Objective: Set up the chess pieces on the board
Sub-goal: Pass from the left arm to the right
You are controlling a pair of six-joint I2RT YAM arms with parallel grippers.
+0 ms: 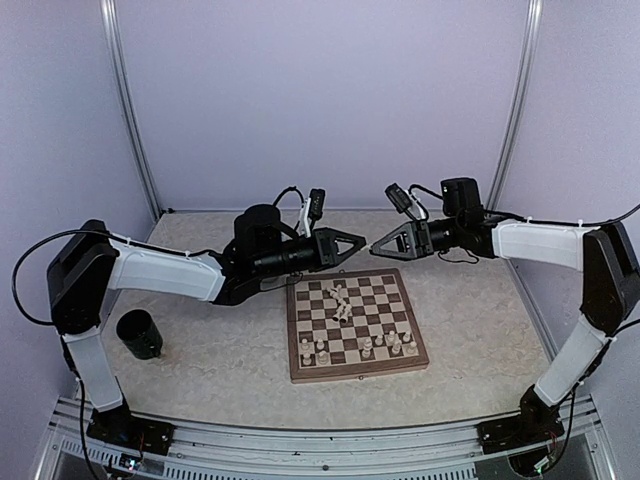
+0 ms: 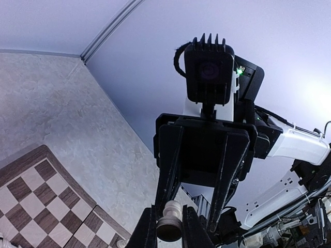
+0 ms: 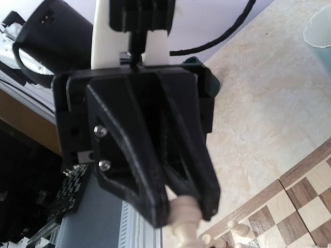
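Partly cut off: chess piece point(image 3: 184, 223) in left hand point(image 1: 360, 243).

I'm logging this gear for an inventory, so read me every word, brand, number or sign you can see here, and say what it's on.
None: no text can be read in any view.
The board: plain wood rim, no letters or numbers showing.
The black cup: no label showing.
The camera housing on the right wrist: no brand mark showing, only a small green light beside it.
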